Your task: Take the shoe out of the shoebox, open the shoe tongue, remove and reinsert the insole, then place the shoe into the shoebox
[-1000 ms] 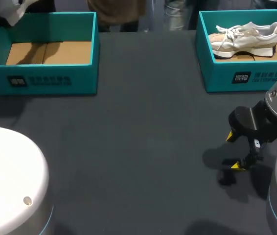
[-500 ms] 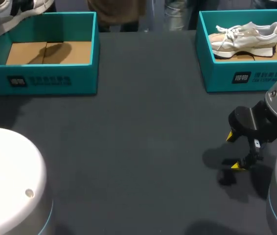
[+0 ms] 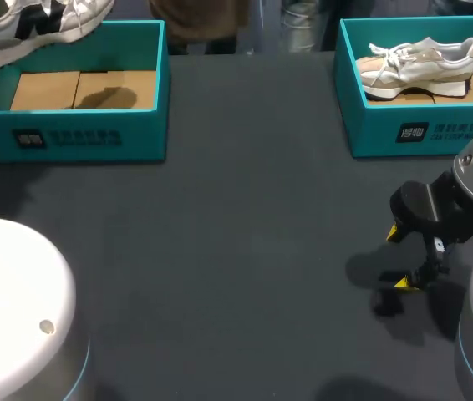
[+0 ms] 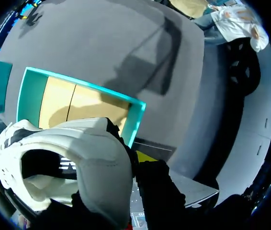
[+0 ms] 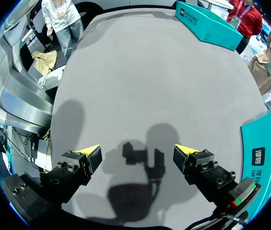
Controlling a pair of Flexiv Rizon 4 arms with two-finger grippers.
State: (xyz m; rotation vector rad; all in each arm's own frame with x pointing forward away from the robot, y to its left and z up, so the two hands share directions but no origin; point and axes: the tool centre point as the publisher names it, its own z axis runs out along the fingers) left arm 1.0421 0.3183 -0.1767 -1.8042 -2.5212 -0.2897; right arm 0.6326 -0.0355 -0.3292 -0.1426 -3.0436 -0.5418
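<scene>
- Pinching a white shoe [image 4: 63,163] by the rim of its opening with the left tool [image 4: 128,160], one yellow tip showing just beside it.
- Holding it aloft over the far left corner of the left teal box [image 3: 86,138].
- In the right teal box [image 3: 387,134], a second pale shoe [image 3: 420,60].
- Hovering the right tool [image 5: 138,158] low over the dark desk [image 3: 253,251], fingers spread wide.

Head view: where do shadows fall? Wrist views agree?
Head view: the raised shoe darkens the cardboard floor of the left shoebox; the shadow of the right gripper lies on the table beside it. Left wrist view: same patch on the box floor. Right wrist view: that gripper's shadow sits on the table between its open fingers.
</scene>
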